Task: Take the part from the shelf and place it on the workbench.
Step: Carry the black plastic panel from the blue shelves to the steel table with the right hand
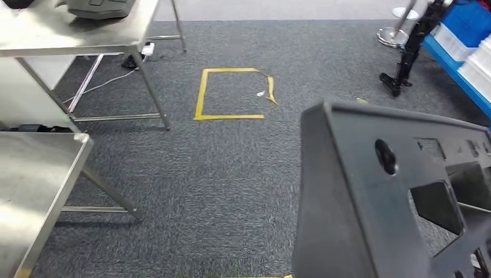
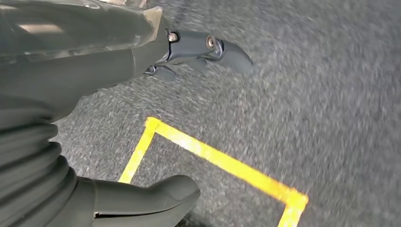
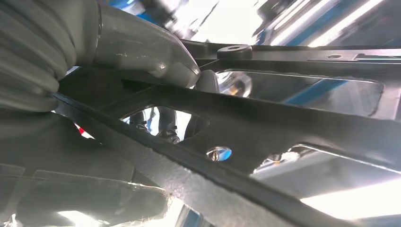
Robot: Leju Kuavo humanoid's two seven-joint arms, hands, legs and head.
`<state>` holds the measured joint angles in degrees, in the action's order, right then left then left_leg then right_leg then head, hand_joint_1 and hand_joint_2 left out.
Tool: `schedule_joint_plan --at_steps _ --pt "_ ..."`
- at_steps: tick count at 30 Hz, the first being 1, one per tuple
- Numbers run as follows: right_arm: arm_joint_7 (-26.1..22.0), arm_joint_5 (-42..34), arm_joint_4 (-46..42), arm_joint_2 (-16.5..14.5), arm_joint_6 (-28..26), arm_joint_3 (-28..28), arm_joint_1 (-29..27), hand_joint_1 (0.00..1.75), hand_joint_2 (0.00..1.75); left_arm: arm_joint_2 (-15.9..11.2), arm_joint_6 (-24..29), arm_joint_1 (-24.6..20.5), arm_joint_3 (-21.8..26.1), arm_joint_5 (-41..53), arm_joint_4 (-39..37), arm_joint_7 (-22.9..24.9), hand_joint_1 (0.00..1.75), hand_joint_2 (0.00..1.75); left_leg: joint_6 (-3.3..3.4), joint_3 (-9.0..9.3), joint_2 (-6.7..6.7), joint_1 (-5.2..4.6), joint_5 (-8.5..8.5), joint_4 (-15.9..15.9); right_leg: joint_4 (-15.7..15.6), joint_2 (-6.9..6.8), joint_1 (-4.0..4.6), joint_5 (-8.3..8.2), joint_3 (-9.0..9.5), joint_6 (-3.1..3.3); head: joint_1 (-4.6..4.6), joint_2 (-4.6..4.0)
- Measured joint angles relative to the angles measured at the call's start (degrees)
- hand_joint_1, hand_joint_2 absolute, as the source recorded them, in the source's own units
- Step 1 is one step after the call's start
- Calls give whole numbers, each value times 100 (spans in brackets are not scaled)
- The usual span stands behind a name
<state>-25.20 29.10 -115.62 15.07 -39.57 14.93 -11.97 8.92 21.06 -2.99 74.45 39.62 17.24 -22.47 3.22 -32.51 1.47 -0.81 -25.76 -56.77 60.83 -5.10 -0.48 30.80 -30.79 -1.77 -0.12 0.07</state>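
Head view first, and on the far right we spot blue bins [image 1: 470, 23] and pale trays [image 1: 476, 65] on a blue shelf [image 1: 457, 72]; what sits inside them we cannot tell. A black stand [image 1: 405, 58] leans just beside that shelf, with a round chrome base [image 1: 394, 36] behind it. On the grey carpet [image 1: 220, 168] lies a square of yellow tape [image 1: 231, 94], one corner peeling. To the left stands a steel bench [image 1: 35, 185], close by, and a second steel bench [image 1: 75, 29] further off carrying a dark object [image 1: 98, 8] on top; a white cable [image 1: 110, 78] trails under it.

Now the big black part [image 1: 394, 197] looms across the lower right of our view, tilted, a round hole and cut-out windows on its face, well clear of both benches. In the right wrist view our right hand [image 3: 142, 52] grips the part [image 3: 265, 123]: thumb pressed on one side of a bar, dark fingers [image 3: 165, 127] showing through an opening on the other.

Left wrist view: our left hand [image 2: 118, 94] hangs over the carpet and tape, thumb and fingers apart, holding nothing.
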Motion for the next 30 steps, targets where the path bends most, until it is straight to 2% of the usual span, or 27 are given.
schedule_joint_plan --at_steps 2,3,4,5,6,7,8,9,10,11,13,14,15,17,18,19,20,21,22,23,25,26,28,29,30 --pt "19 9 70 -6 -14 -105 63 175 175 32 9 -4 1 -1 37 1 0 175 35 26 -148 30 51 53 703 351 -19 299 -333 28 14 0" --pt "27 8 106 -7 -17 -144 78 175 175 46 10 -3 2 -2 49 1 0 175 40 18 -231 33 56 52 1096 441 -29 430 -531 25 20 0" --pt "37 6 138 -8 -17 -177 89 175 175 62 10 2 3 -2 55 4 0 175 39 18 -317 35 57 51 1349 472 -37 487 -672 -3 25 0" --pt "44 6 168 -8 -17 -209 101 175 175 78 11 6 4 -2 62 19 0 175 35 24 -405 38 57 49 1383 482 -48 447 -716 -57 25 0" --pt "48 6 193 -7 -17 -242 126 175 175 91 19 9 6 -4 71 39 0 175 26 36 -489 45 54 44 1169 496 -64 310 -643 -128 25 0" --pt "51 5 220 -6 -17 -278 168 175 175 104 34 11 11 -10 83 61 0 175 8 48 -569 54 48 35 776 541 -88 114 -487 -205 27 0" --pt "52 4 256 -6 -17 -323 228 175 175 113 54 12 23 -23 102 82 0 175 -22 43 -638 54 36 13 336 657 -122 -79 -315 -270 32 0" --pt "57 0 298 -5 -17 -372 296 175 175 126 80 11 40 -38 120 95 0 175 -58 25 -700 51 21 -17 -3 756 -141 -222 -176 -280 37 0" --pt "65 -4 346 -6 -16 -424 363 175 175 139 111 10 61 -54 139 105 0 175 -97 -5 -751 48 13 -45 -203 832 -150 -303 -101 -254 37 0" --pt "76 -8 401 -8 -12 -484 437 175 175 156 142 12 85 -67 161 122 0 175 -136 -42 -797 45 13 -62 -272 864 -143 -329 -80 -200 39 0" --pt "102 0 523 -12 -2 -617 613 175 175 200 214 20 131 -84 203 166 0 175 -200 -89 -854 69 21 -74 -271 763 -129 -352 -87 -82 31 0" --pt "115 9 587 -13 9 -686 713 175 175 229 248 23 148 -90 222 184 0 175 -228 -125 -772 72 -17 -128 -278 712 -134 -361 -87 -35 31 0" --pt "126 18 645 -10 22 -742 796 175 175 258 273 20 160 -94 243 193 0 175 -252 -201 -634 75 -115 -274 -288 653 -141 -368 -85 11 12 0" --pt "156 0 747 17 58 -813 896 175 175 322 293 7 169 -88 281 191 0 175 -291 -529 -306 82 -470 -912 -295 516 -122 -361 -85 77 -23 0" --pt "171 -42 799 46 73 -829 923 175 175 349 289 6 172 -82 298 186 0 175 -304 -737 -230 94 -643 -1307 -295 438 -104 -355 -88 95 -41 0" --pt "184 -104 852 88 82 -839 946 175 175 373 278 9 173 -75 312 179 0 175 -313 -902 -198 106 -741 -1611 -294 360 -90 -349 -89 101 -42 0" --pt "191 -176 901 136 88 -844 965 175 175 392 264 15 174 -67 322 172 0 175 -315 -972 -183 113 -733 -1729 -293 287 -80 -344 -89 104 -44 0" --pt "193 -241 941 184 87 -848 976 175 175 403 250 21 174 -63 331 164 0 175 -313 -924 -167 117 -622 -1624 -292 220 -76 -339 -85 105 -45 0" --pt "193 -290 968 231 81 -849 981 175 175 407 232 26 174 -58 340 152 0 175 -302 -761 -130 119 -439 -1308 -292 159 -74 -332 -77 102 -45 0" --pt "192 -319 983 274 72 -846 980 175 175 407 210 27 174 -45 348 132 0 175 -282 -536 -32 115 -256 -893 -292 108 -69 -325 -66 96 -48 0" --pt "197 -344 992 349 49 -819 959 175 175 396 156 22 173 -3 360 75 0 175 -235 -202 119 79 -50 -283 -288 16 -36 -299 -46 55 -46 0" --pt "204 -348 992 380 41 -797 937 175 175 386 136 19 170 24 362 48 0 175 -208 -147 149 54 -36 -173 -289 -26 -25 -288 -34 29 -44 0" --pt "222 -353 986 440 35 -750 881 175 175 363 121 23 165 56 361 4 0 175 -141 -137 48 25 -29 -133 -306 -97 -24 -274 -1 -32 -43 0" --pt "229 -354 983 468 34 -729 854 175 175 352 116 26 163 63 361 -13 0 175 -99 -113 -1 27 -9 -95 -280 -52 -34 -247 -1 -59 -40 0" --pt "235 -354 974 497 26 -705 824 175 175 342 107 26 163 70 361 -26 0 175 -58 -85 -47 38 15 -57 -173 55 -40 -182 -42 -68 -38 0"
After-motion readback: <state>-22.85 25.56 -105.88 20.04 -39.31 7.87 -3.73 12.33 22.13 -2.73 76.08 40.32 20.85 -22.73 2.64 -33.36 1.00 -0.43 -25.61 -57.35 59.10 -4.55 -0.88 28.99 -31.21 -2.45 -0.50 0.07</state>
